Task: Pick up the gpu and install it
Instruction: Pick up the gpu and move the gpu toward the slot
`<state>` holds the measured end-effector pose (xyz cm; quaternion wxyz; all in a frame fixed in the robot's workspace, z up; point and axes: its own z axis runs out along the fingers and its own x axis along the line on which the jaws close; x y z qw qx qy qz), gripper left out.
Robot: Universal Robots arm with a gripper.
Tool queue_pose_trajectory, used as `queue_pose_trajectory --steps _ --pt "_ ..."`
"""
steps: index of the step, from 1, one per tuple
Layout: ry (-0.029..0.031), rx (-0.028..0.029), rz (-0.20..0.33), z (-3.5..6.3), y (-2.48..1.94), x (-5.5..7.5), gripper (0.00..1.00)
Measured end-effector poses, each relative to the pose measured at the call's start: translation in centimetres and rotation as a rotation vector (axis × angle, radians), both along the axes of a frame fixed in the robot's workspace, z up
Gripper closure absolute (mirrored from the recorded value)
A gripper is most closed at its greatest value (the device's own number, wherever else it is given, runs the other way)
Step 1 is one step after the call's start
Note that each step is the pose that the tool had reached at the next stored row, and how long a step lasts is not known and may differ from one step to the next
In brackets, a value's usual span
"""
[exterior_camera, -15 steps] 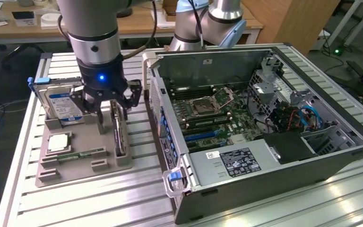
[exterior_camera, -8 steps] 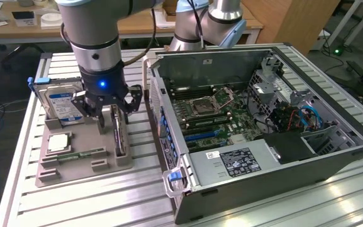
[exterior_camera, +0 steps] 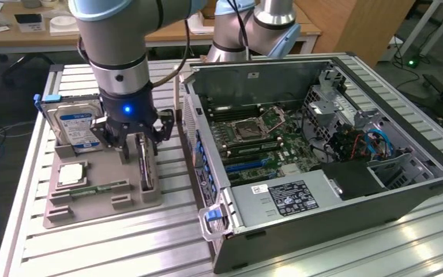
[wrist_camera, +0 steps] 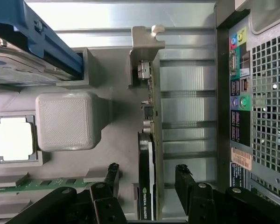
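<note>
- Black fingers [wrist_camera: 113, 177] of the gripper [wrist_camera: 147, 179] are spread wide, one on each side of the gpu [wrist_camera: 146, 200]. There's a clear gap on both sides, so nothing is pinched.
- That gpu stands on its long edge in a slot of the grey printed holder [wrist_camera: 116, 144]. It's got a black face with an NVIDIA Quadro label, and metal connectors at the end away from the fingers.
- From the exterior view, the gripper sits low over the card, which is in the holder's slot on the side nearest the PC case [exterior_camera: 406, 190].
- The same holder carries a CPU [exterior_camera: 71, 173] lying flat and a green RAM stick [exterior_camera: 98, 189] lying in its groove, both on the exterior view's left of the card.
- A bit further back on the holder, a blue-labelled hard drive [exterior_camera: 75, 124] stands upright in a blue caddy, just beside the gripper.
- The holder rests on a slatted aluminium table [exterior_camera: 129, 248].
- Just beside the holder, on the exterior view's right, the PC case lies on its side with the inside showing: the green motherboard [exterior_camera: 260, 144], and the power supply [exterior_camera: 287, 196] with its white label at the near corner.
- The wrist view catches the case's rear panel, coloured ports and all.
- The arm [exterior_camera: 113, 57] comes down from above to the gripper.
- Way at the back there's a wooden desk [exterior_camera: 29, 36] with some stuff on it.
</note>
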<state>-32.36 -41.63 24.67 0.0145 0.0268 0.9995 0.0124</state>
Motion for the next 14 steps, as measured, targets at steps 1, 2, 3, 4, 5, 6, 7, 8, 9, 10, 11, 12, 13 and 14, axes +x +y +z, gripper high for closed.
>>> queue_pose_trajectory --steps 1,2,3,4,5,6,7,8,9,10,11,12,13,14 --pt "0.0001 0.0 0.0 -0.18 0.0 0.0 0.4" --pt "0.0001 -0.0001 0.0 -0.37 0.0 0.0 0.4" --pt "0.0001 -0.0001 0.0 -0.55 0.01 0.0 0.4" --pt "0.0 0.0 0.0 -0.74 0.02 0.0 0.4" --pt "0.0001 -0.0001 -0.001 -0.91 0.03 0.0 0.4" --pt "0.0001 -0.0001 -0.001 -1.09 0.04 0.0 0.4" --pt "0.0001 -0.0001 -0.001 -1.27 0.05 0.0 0.4" --pt "0.0001 -0.0001 -0.001 -1.45 0.07 0.0 0.4" --pt "0.0002 -0.0001 -0.001 -1.64 0.07 0.0 0.4" --pt "0.0002 -0.0001 -0.001 -1.82 0.08 0.0 0.4" --pt "0.0 0.0 -0.001 -2.01 0.09 0.0 0.4" --pt "0.0001 -0.0001 -0.001 -2.18 0.09 0.0 0.4" --pt "0.0001 0.0 -0.001 -2.36 0.1 0.0 0.4" --pt "0.0001 0.0 -0.001 -2.54 0.1 0.0 0.4"
